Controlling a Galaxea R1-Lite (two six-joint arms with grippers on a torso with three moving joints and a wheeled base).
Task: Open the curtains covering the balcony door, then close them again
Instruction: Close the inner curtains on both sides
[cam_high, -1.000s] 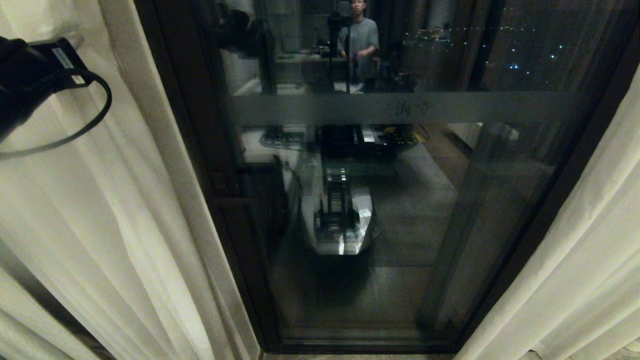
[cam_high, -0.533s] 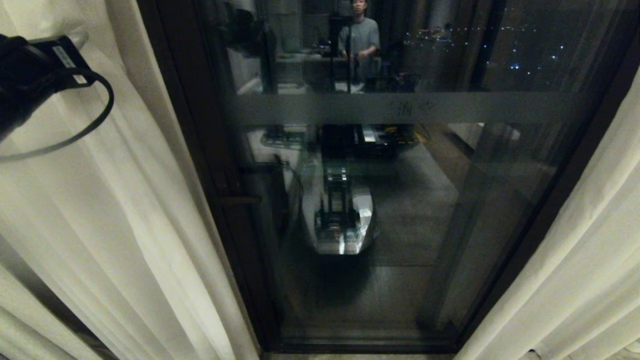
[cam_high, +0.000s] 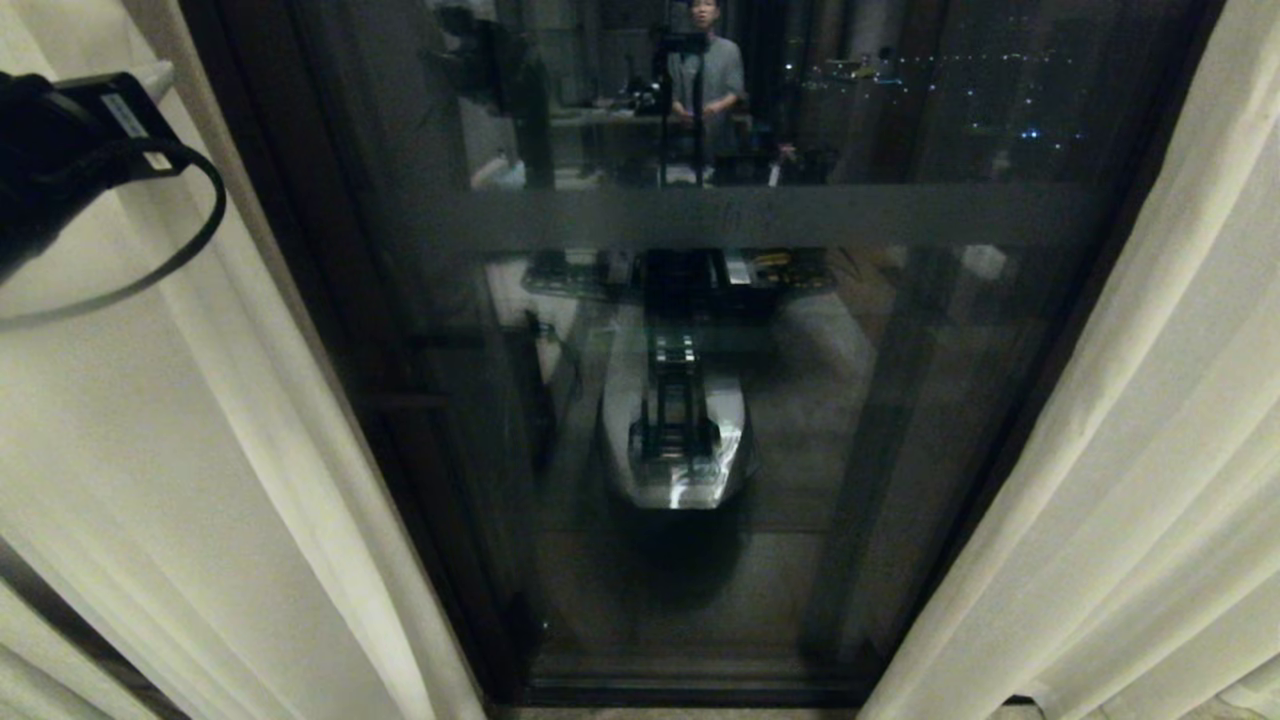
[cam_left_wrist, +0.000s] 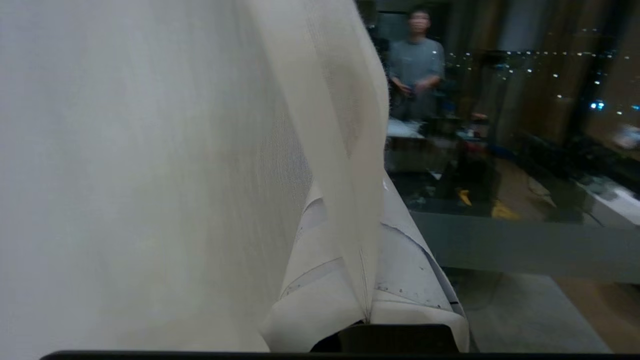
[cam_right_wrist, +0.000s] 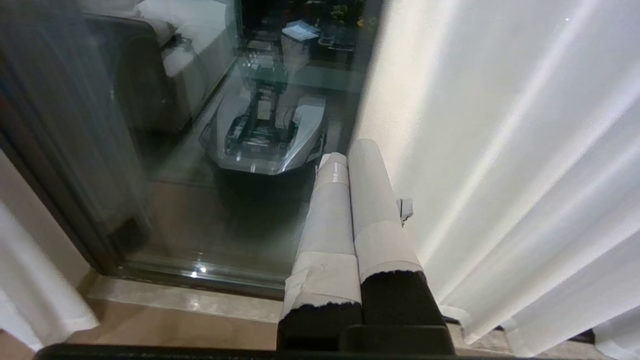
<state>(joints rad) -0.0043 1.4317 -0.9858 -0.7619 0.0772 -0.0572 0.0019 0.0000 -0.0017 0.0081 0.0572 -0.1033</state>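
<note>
Where left gripper (cam_left_wrist: 367, 312) pinches, curtain hem (cam_left_wrist: 357, 240) sits between fingers

A person (cam_high: 706, 75) in a grey T-shirt shows as a reflection, standing with both hands (cam_left_wrist: 413, 88) held together at the waist behind a cluttered counter (cam_high: 610, 118), while small city lights (cam_high: 1030, 132) dot the dark to the right.

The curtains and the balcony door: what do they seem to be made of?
The curtains look like thin, matte, finely woven cream cloth: the left wrist view shows an open weave and a stitched hem. The balcony door looks like glossy glass, since it mirrors the room, with a frosted band. Its dark frame could be painted metal or wood.
</note>
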